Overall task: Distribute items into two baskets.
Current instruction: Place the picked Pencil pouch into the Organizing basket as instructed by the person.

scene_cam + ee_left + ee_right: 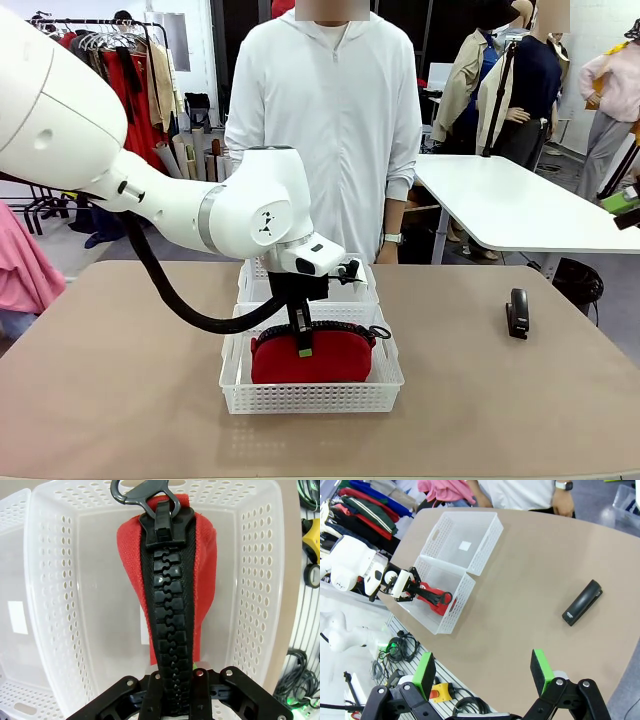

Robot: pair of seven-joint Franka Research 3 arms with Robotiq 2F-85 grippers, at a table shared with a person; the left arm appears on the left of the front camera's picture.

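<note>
The two baskets sit end to end, touching, in the middle of the tabletop [120, 360]: the near basket [310, 398] [459, 597] [60, 605] towards the robot and the far basket [258, 292] [487, 540] [15, 570] towards the person [330, 130], who stands at the far edge wearing a white top and a wristwatch [391, 238]. The white left arm [230, 215] reaches in from the robot's left and bends down over the near basket.

The red pouch [335, 358] [206, 565] [439, 608] stands on edge inside the near basket, nearly as wide as the basket, its black zipper [167, 610] uppermost. Whether its lower edge rests on the basket floor cannot be told. The left tool [303, 345] [175, 682] [417, 591] points straight down, its jaws pressed together and pinching the pouch at the zipper edge, about mid-length.

The right tool [482, 672] hangs well above the tabletop near the robot's edge, its green-padded jaws spread wide with nothing between them.

The black stapler-like device [517, 312] [582, 602] lies flat on the bare tabletop on the robot's right, well apart from both baskets and from either tool.

A small white label [465, 545] [17, 617] lies on the floor of the far basket. The zipper's ring pull [379, 331] [135, 492] sticks out at the pouch's end, by the near basket's wall on the robot's right.
</note>
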